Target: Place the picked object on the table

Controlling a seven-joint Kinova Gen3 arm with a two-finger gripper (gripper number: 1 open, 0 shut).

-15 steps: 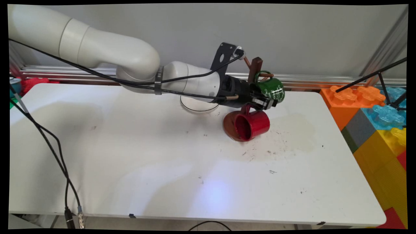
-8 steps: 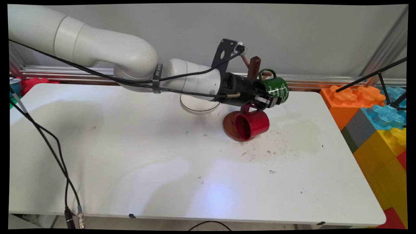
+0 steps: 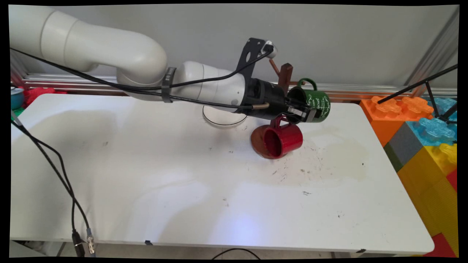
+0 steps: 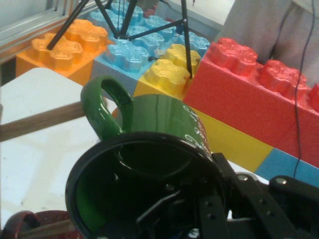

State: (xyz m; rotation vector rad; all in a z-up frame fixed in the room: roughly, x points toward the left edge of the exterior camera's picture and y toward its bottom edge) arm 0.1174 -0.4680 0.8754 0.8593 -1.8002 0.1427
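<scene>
Hand: my hand [image 3: 305, 111] is clamped on the green mug's [image 3: 314, 106] rim, one finger inside.
Green mug: tipped sideways in the air beside the wooden mug tree [image 3: 285, 78].
Red mug [image 3: 283, 140]: hangs low on the tree, above the table [image 3: 182, 175].

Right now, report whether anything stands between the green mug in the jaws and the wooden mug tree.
Nothing visible does. The green mug, clamped at its rim in the jaws, sits right beside the mug tree, and one peg reaches toward its handle. The red mug hangs lower on the tree, out of the way.
</scene>
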